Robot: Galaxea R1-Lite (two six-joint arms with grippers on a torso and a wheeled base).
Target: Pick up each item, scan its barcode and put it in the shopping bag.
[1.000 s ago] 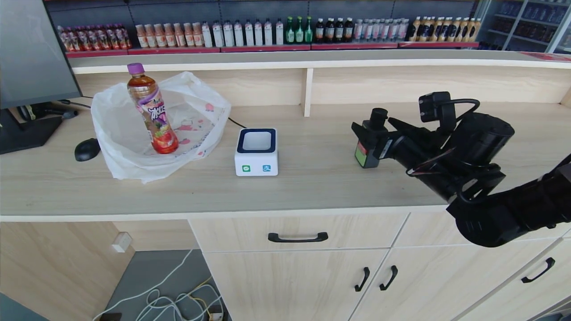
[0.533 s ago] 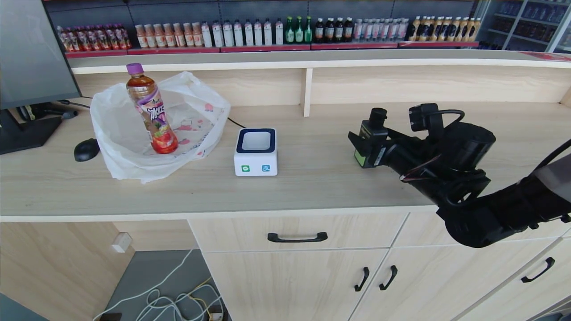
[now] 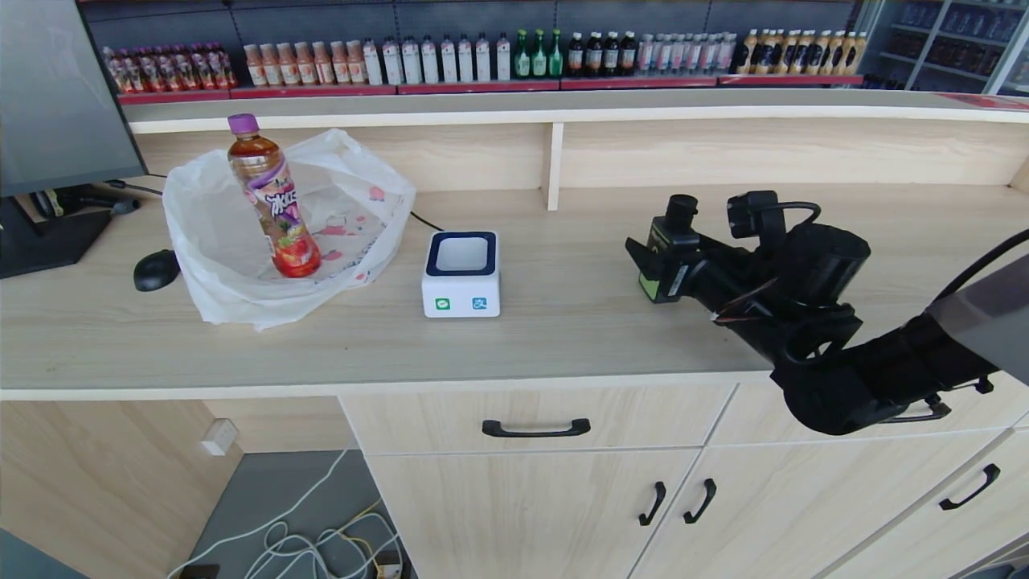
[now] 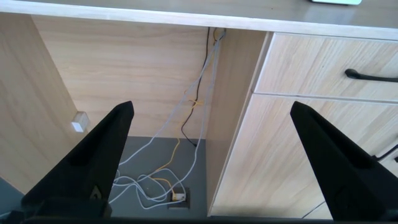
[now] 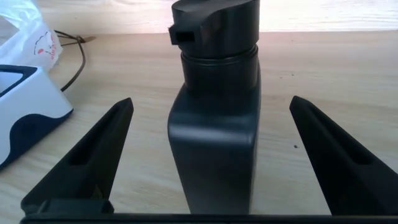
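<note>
Head view: recorded small black flip-cap plastic bottle [image 3: 664,241] upright on pale wooden table [image 3: 563,338], straddled by spread right end effector [image 3: 655,267], ungripped, seemingly aligned for pickup; white box scanner [image 3: 461,275] and white plastic shopping bag [image 3: 211,235] stood leftward.

Soft, even light falls from overhead, and the counter [image 3: 563,330] is bright across its width. The scanner [image 3: 462,277], mouse [image 3: 156,269] and bag [image 3: 217,249] throw only faint, short shadows, and the bag's white plastic is close to washed out. The right arm [image 3: 844,378] is so dark that little of its surface reads. The shelf [image 3: 482,85] line bows toward the frame's sides. The monitor [image 3: 56,88] carries a dull grey sheen. In the wrist views the left gripper [image 4: 211,106] and right gripper [image 5: 211,102] are black silhouettes. The recess [image 4: 143,81] under the counter is shaded. The black bottle [image 5: 214,155] shows a soft highlight on its shoulder.
</note>
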